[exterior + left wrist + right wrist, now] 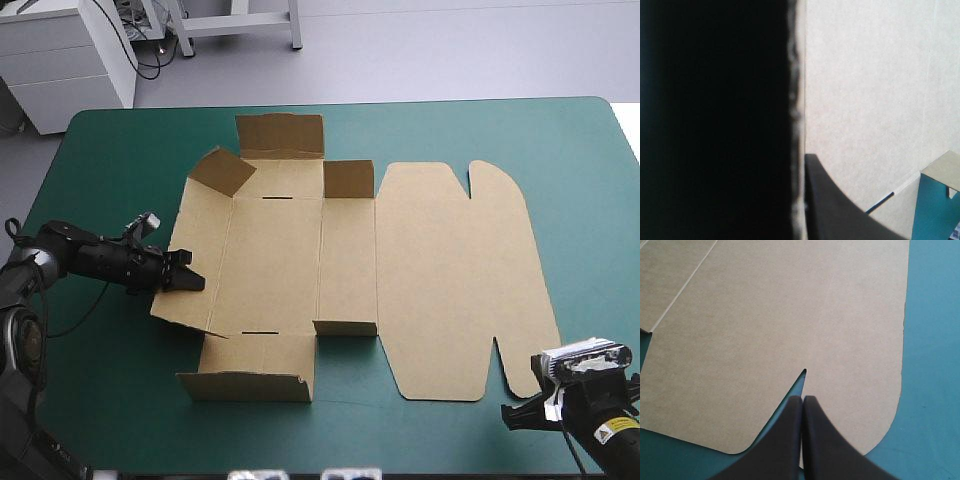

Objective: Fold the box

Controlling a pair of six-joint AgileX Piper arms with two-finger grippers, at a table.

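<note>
The brown box (420,280) lies as a cut sheet on the middle of the table, its rounded lid flat toward the right. The far wall (280,135) and the near wall (247,385) stand raised, and small flaps are up beside them. My left gripper (190,282) is at the left wall panel's outer edge. In the left wrist view the board (865,75) runs edge-on between the fingers of that gripper (799,160), which is shut on it. My right gripper (512,415) is shut and holds nothing. It (803,397) points at the notch in the lid's (765,315) near edge.
The teal-green cover (590,200) stretches wide to the right of the lid and along the table's far edge. A white cabinet (60,60) stands beyond the far left corner. The right arm sits at the table's near right corner.
</note>
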